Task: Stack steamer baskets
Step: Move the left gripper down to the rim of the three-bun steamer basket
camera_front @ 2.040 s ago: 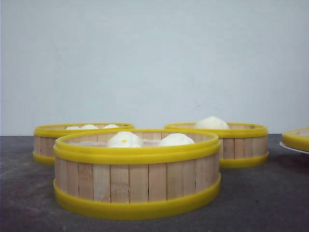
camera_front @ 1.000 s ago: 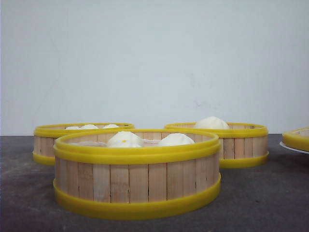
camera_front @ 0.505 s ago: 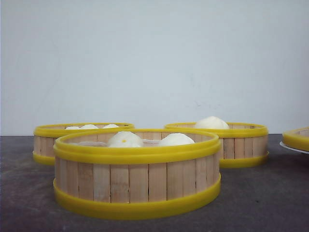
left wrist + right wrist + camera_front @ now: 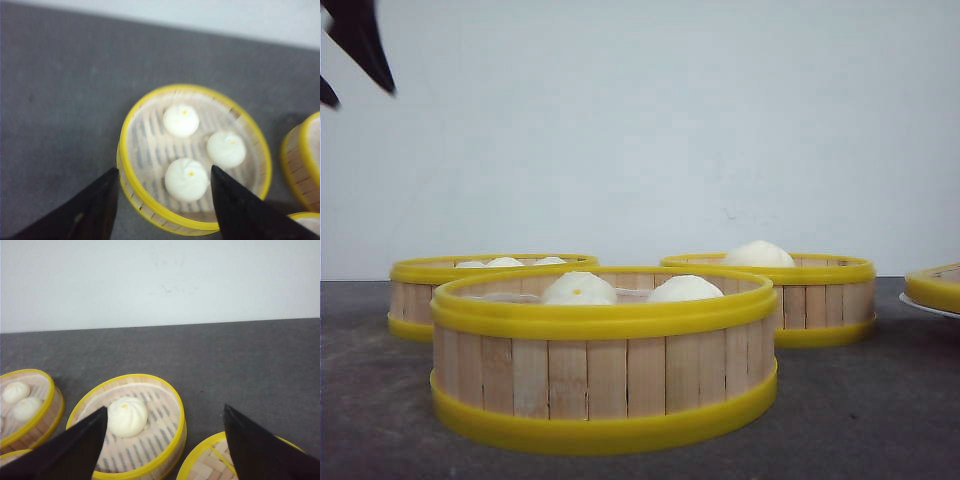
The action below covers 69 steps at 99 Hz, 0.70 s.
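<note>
A dark grey matte bench (image 4: 880,400) runs back to a plain white wall.

The left gripper (image 4: 162,192) hangs high with its black fingers spread wide and nothing between them. It is above the round slatted-wood steamer basket with glossy yellow rims that holds three white buns (image 4: 194,157), which sits toward the bench's back left (image 4: 492,285). In the front view only the finger tips show, in the upper left corner.

The right gripper (image 4: 165,442) is likewise spread and empty. It is over the matching basket holding one bun (image 4: 130,422), at the back right (image 4: 770,295).

A third matching basket (image 4: 605,355), with two buns, stands nearest the front edge, close in front of the other two.

A flat yellow lid (image 4: 935,288) rests on a white plate (image 4: 920,307) at the right edge.

Risks, as I judge them:
- A finger landing on a bun instead of straddling the wall.
- A tilted lift rolling the buns.
- The upper basket crushing the single tall bun, which stands above its rim.

The baskets sit near each other, so there is little room between them for fingers. The left and back of the bench are open.
</note>
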Available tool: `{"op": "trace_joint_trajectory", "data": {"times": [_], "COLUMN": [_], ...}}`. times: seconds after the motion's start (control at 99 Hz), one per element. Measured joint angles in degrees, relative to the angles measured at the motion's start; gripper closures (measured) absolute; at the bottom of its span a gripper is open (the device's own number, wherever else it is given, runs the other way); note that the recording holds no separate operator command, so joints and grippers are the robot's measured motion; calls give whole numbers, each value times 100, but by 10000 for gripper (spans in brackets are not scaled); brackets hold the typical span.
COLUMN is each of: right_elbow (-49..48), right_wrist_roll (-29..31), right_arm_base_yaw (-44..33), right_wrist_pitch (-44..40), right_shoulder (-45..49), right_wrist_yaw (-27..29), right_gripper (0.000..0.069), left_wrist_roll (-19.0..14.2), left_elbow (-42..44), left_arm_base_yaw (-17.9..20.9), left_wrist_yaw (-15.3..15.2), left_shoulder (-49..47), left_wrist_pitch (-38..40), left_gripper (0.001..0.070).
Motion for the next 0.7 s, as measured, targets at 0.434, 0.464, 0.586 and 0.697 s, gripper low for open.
{"op": "trace_joint_trajectory", "data": {"times": [0.434,0.464,0.586,0.697], "right_elbow": [0,0,0,0], "right_wrist_roll": [0,0,0,0], "right_arm_base_yaw": [208,227,247,247], "right_wrist_pitch": [0,0,-2,-2], "right_shoulder": [251,271,372,463], "right_wrist_yaw": [0,0,0,0], "right_gripper": [233,233,233,233], "left_wrist_roll": [114,111,107,94], "left_elbow": [1325,1375,1506,1554], "left_arm_base_yaw": [0,2,2,7], "left_wrist_yaw": [-264,-267,-293,-393], "left_shoulder": [2566,2688,3056,3244], "left_wrist_pitch": [-415,-448,-459,-448], "left_gripper": [363,363,364,395]}}
